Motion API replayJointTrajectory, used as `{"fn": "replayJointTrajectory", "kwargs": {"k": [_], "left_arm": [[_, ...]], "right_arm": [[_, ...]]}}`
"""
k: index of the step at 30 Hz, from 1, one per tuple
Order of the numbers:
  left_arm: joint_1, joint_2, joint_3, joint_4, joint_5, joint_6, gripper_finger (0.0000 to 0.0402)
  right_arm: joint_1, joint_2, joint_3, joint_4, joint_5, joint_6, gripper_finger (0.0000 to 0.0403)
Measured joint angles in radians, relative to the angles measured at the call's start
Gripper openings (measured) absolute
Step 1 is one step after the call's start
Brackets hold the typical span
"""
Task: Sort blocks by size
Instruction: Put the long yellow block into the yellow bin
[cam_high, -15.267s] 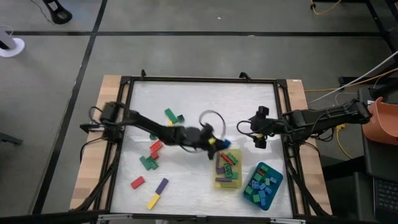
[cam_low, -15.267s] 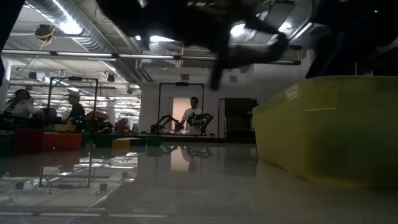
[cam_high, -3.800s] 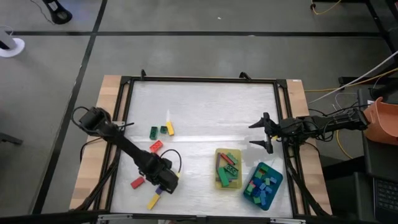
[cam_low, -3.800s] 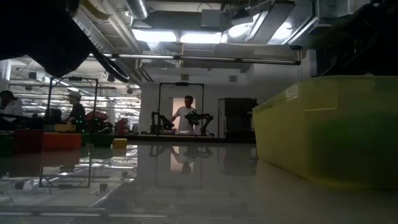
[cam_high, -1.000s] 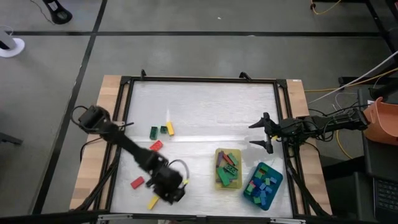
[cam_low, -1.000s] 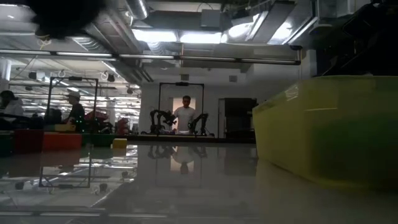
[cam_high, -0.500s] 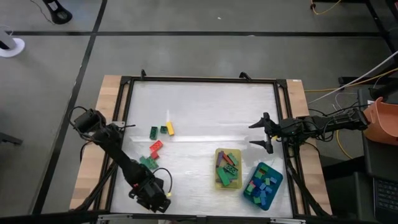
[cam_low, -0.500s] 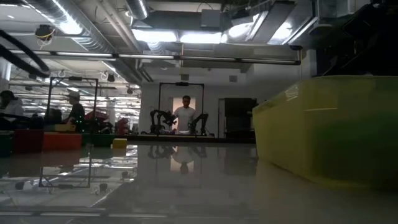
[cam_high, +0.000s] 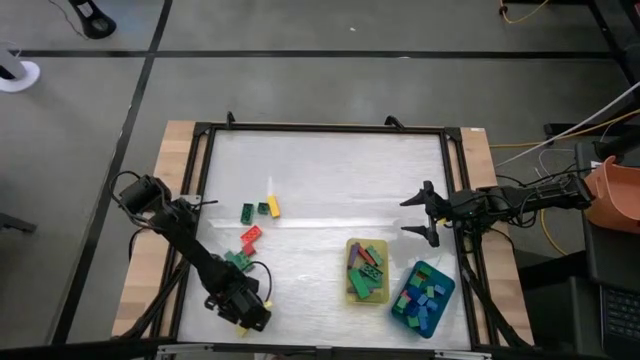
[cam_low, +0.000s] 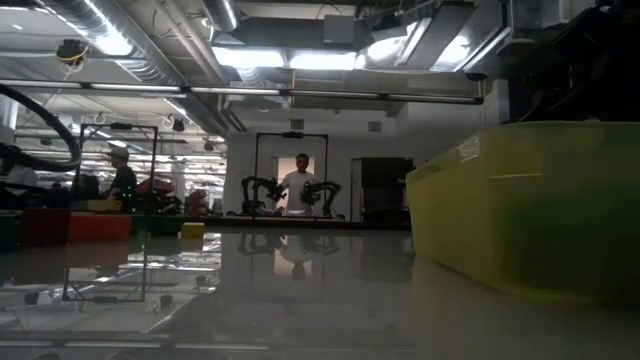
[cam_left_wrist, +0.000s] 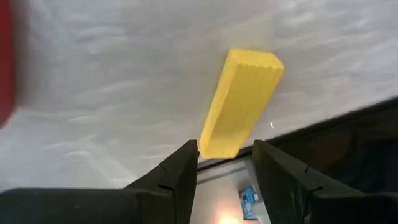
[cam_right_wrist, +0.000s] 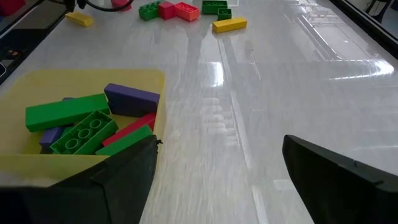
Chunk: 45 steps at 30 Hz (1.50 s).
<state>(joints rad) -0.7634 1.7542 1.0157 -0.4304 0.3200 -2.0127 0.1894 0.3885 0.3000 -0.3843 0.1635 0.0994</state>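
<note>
Yellow tray (cam_high: 352, 293) beside teal tray (cam_high: 441, 297)

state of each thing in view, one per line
left claw: open, around the end of a yellow block lying flat
right claw: open, empty, waiting at the table's right
yellow tray: holds long blocks
teal tray: holds small blocks
loose blocks: unsorted on the table

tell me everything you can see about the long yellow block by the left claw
The long yellow block is a plain rectangular plastic brick, smooth-sided, with no studs visible. It lies flat on the pale table near the front edge, by the black frame. The left claw hangs just over its near end, fingers open on either side, not gripping it. From above the arm hides most of it. Nothing else touches it.
</note>
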Motion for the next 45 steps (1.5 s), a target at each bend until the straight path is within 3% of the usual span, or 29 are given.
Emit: {"fn": "replayJointTrajectory", "kwargs": {"k": [14, 45], "left_arm": [[0.000, 0.000, 0.000, 0.000, -0.130, 0.079, 0.0141], [-0.003, 0.000, 0.000, -0.006, -0.249, 0.201, 0.0141]], "right_arm": [[0.000, 0.000, 0.000, 0.000, 0.000, 0.000, 0.0344], [0.000, 0.000, 0.000, 0.000, 0.000, 0.000, 0.0344]]}}
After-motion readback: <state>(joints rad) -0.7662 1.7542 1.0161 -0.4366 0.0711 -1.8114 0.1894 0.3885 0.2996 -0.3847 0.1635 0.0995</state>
